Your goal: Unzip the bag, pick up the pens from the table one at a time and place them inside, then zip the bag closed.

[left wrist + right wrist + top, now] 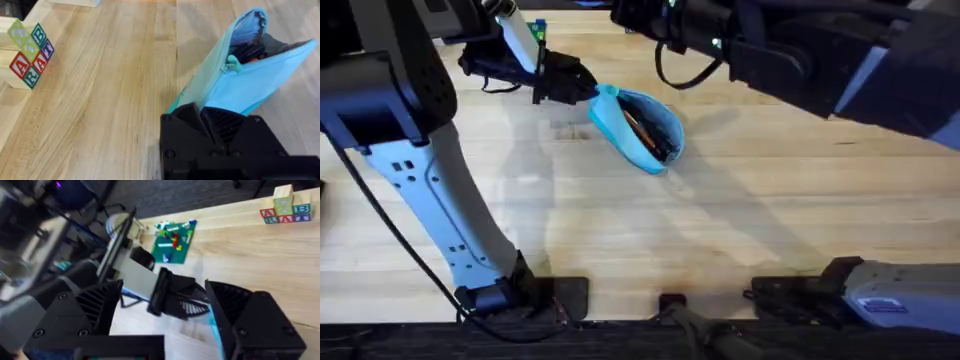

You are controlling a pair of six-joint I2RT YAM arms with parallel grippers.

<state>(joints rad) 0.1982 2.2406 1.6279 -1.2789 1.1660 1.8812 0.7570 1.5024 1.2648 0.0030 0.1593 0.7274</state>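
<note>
Two grippers are mine at this table [650, 240], and one container lies between them: the bag [642, 128], a turquoise fabric pouch resting on the far middle of the tabletop, lying diagonally.

Bag condition: the zipper is open along most of the upper edge, and the mouth gapes. Inside, the overhead view shows dark and orange-red stick shapes, the pens [645, 128], lying lengthwise in the cavity. The exact count cannot be read. In the left wrist view, the open mouth shows a dark interior with an orange-red tip, and a small turquoise zipper pull [232, 65] hangs at the edge of the opening.

Left gripper [588, 90]: positioned at the bag's left end. My fingers [220, 122] are closed on the fabric of that end, with the turquoise cloth emerging directly from between them.

Right gripper [165, 325]: raised well above the table, beyond the bag. Its two black fingers stand wide apart with nothing between them. A sliver of turquoise fabric shows beside one finger in the right wrist view.

Other items: lettered toy blocks [27, 52] sit on a pale wooden base at the table's far side, well apart from the bag. A green baseplate with toy bricks lies near the table edge.
</note>
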